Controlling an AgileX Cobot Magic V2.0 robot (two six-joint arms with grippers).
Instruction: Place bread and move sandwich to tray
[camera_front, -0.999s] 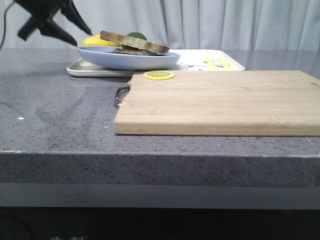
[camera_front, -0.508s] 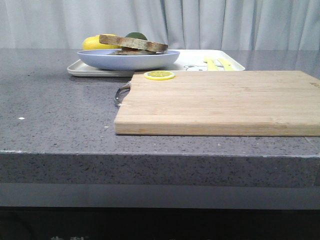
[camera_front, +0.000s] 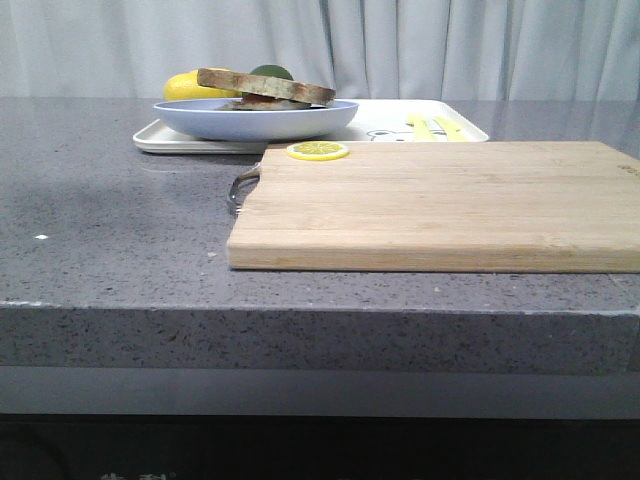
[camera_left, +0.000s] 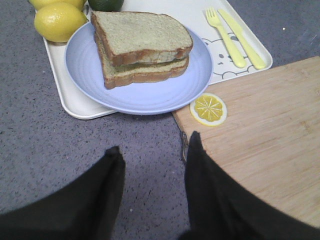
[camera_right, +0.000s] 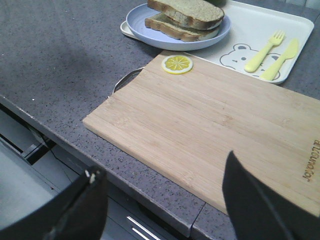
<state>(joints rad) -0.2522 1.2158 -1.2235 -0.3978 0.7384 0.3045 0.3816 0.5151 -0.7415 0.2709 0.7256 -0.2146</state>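
Observation:
The sandwich is two brown-crusted slices stacked on a round pale blue plate. The bread is its top slice, with pale greenish-beige crumb. The plate rests on the left end of the white tray at the back. My left gripper is open and empty, above the grey counter just short of the plate. My right gripper is open and empty over the counter's front edge. Neither gripper shows in the front view.
A light wooden cutting board with a metal handle fills the middle and right, with a lemon slice on its far left corner. A yellow fork and knife lie on the tray. Lemons and a lime sit behind the plate.
Two seconds ago my left gripper hung at the front view's upper left beside the plate. It has since left that view. The plate and sandwich have stayed on the tray.

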